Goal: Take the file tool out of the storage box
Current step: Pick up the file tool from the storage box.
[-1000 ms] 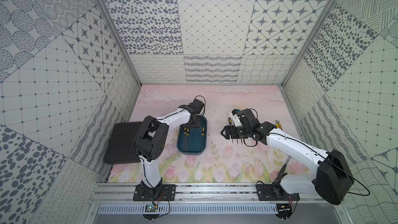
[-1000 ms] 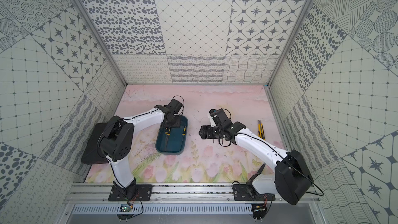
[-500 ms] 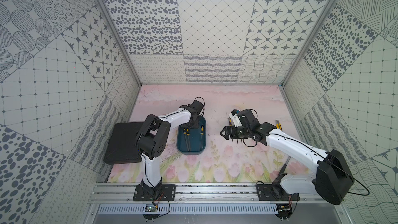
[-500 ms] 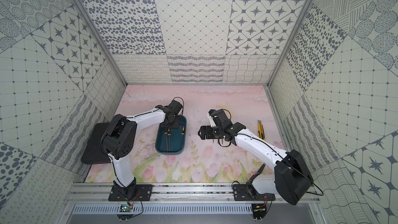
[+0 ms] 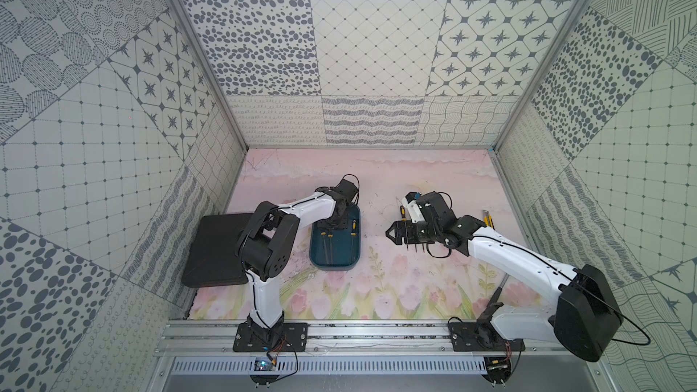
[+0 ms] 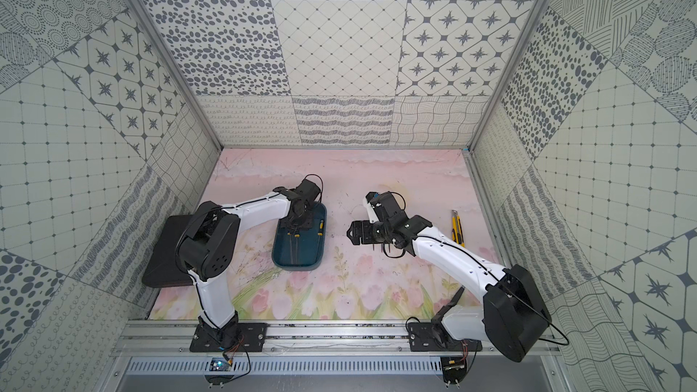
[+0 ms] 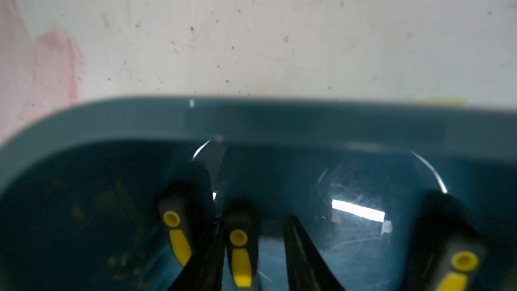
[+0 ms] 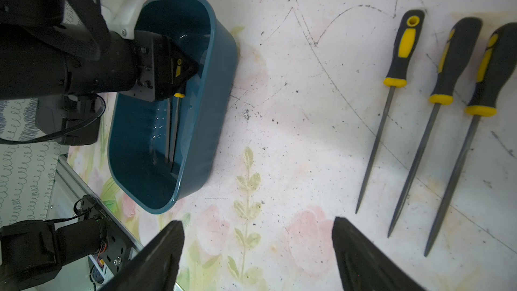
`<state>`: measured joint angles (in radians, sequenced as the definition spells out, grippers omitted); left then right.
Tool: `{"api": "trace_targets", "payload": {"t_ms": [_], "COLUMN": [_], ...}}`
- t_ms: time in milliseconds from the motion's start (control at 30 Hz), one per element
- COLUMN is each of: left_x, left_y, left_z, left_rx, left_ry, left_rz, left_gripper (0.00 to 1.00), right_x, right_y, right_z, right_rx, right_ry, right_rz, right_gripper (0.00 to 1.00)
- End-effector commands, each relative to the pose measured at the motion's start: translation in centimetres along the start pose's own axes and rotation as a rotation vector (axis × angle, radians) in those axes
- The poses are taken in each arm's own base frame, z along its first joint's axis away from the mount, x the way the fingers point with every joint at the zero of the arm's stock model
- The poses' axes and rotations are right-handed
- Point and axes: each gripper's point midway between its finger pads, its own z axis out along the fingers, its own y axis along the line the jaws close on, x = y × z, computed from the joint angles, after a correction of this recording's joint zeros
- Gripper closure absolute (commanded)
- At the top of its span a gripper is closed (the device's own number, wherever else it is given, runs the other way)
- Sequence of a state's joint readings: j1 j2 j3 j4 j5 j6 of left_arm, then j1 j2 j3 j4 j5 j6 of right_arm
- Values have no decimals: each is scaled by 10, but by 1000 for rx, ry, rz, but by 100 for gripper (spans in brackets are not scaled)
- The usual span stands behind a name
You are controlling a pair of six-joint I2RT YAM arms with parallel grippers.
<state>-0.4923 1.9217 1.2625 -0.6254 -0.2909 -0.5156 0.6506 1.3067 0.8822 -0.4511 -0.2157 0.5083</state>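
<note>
Nearest the lower edge in both top views, a flat black case [image 5: 211, 247] lies at the left of the frame, untouched. Right of it, toward the centre, the storage box [image 5: 335, 260] stands on the desk [image 5: 377, 296].

The left pincer [image 7: 255, 219] reaches down into the box's upper end. In the left wrist view its fingers [image 7: 299, 247] stand part-way open astride the middle file tool [image 7: 240, 261], which lies on the box floor. A sliver of gap shows on one side, so I judge that nothing is gripped yet. A second handle [image 7: 176, 236] lies just beside the other finger; a third handle [image 7: 458, 264] sits well apart at the lower right of that frame.

The right pincer [image 8: 257, 221] hangs wide open and empty over bare desk, right of the box. Three more files [image 8: 436, 118] lie side by side on the desk at the right of the right wrist view. A yellow knife [image 5: 488, 218] lies at the far right of the top views.

What could go wrong:
- One finger sits between two close handles, so closing may nudge or pinch the neighbour and lift two tools or skew the wanted one.
- The hold falls near the handle's butt, so the long blade may droop and catch the rim on the way out.
- A catch on the rim could drag or tip the light tub.
- The rounded handle may slip if the pincer closes off-centre.
</note>
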Motion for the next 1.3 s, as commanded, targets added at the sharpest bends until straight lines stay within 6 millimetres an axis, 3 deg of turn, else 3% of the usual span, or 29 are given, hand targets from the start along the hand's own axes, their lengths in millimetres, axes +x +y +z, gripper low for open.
{"api": "trace_targets", "payload": {"t_ms": [0,200,467,567,733,967,1100,1267], "left_x": [43,46,28,21,7,-6,-6,-5], "left_y": [4,-5,-24,-33,-43,-57,-57,-55], "left_z": [2,0,-31,-49,-96,-159,-173,-186], "left_rx": [-20,20,180,259,420,674,737,776], "left_ry": [147,142,36,2,-99,-184,-185,-180], "left_rz": [16,10,-20,-33,-80,-254,-345,-412], "left_gripper": [61,74,89,91,92,93,94,95], "right_x": [-7,-6,-7,-5,-2,2,9,14], "right_y": [7,11,19,24,47,104,120,119], "right_z": [-2,-3,-5,-6,-13,-36,-28,-8], "right_rx": [-17,-19,-27,-43,-144,-374,-389,-347], "right_ry": [-35,-37,-47,-43,-42,-106,-103,-97], "right_rz": [-15,-26,-51,-61,-77,-94,-106,-92], "right_gripper": [12,12,13,14,15,27,38,46]}}
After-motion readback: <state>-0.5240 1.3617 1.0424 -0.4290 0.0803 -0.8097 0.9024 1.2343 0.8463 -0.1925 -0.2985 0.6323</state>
